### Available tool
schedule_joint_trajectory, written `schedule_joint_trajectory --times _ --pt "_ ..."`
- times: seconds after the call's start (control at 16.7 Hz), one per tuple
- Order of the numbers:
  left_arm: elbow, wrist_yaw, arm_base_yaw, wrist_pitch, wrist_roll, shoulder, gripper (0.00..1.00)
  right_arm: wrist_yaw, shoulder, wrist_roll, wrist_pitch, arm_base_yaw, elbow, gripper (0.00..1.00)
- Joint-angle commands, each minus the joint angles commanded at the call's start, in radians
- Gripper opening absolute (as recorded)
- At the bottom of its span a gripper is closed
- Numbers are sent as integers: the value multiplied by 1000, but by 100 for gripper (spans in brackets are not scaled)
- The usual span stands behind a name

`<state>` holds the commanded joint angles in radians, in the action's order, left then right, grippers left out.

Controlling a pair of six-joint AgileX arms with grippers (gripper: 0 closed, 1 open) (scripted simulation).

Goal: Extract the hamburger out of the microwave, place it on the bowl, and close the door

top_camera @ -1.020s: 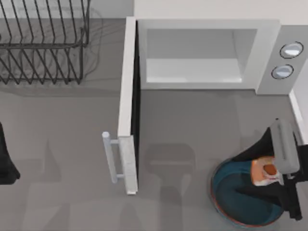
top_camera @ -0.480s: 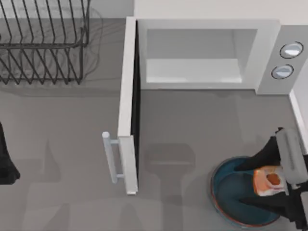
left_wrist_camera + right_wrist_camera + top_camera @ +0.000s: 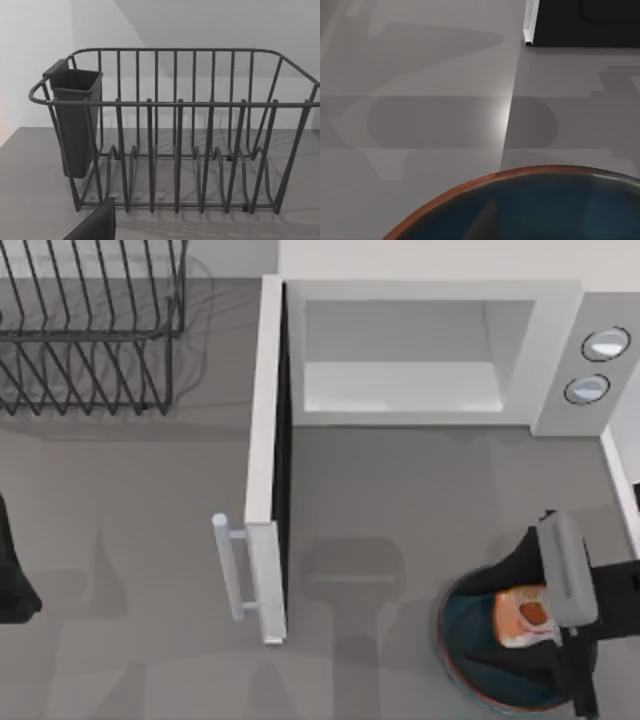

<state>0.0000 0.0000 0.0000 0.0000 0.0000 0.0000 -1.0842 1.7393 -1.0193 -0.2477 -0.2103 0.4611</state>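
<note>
Inventory, counted: one microwave [image 3: 420, 350] with one door [image 3: 264, 440] and two knobs [image 3: 606, 343]; one hamburger [image 3: 522, 617]; one bowl [image 3: 470, 625]; one wire dish rack [image 3: 90, 330] carrying one dark cup [image 3: 74, 120]; one table [image 3: 400, 500].

Grey worktop [image 3: 150, 540] carries wire dish rack [image 3: 90, 330] back-left, microwave [image 3: 420, 350] back-right, bowl [image 3: 470, 640] front-right.

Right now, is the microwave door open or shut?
Open. The door swings out toward the table's front, handle at its far end, and the microwave cavity behind it stands exposed.
</note>
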Motion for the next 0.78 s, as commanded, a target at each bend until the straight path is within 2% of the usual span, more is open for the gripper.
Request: schedule_joint_trajectory --times 0.18,0.48,0.78 --pt "0 0 0 0 0 0 100 20 35 77 -112 -35 -21 0" --pt "0 0 0 0 0 0 100 25 43 97 -133 -44 -26 0" --pt "0 0 0 0 0 0 100 25 43 97 -133 -44 -26 38"
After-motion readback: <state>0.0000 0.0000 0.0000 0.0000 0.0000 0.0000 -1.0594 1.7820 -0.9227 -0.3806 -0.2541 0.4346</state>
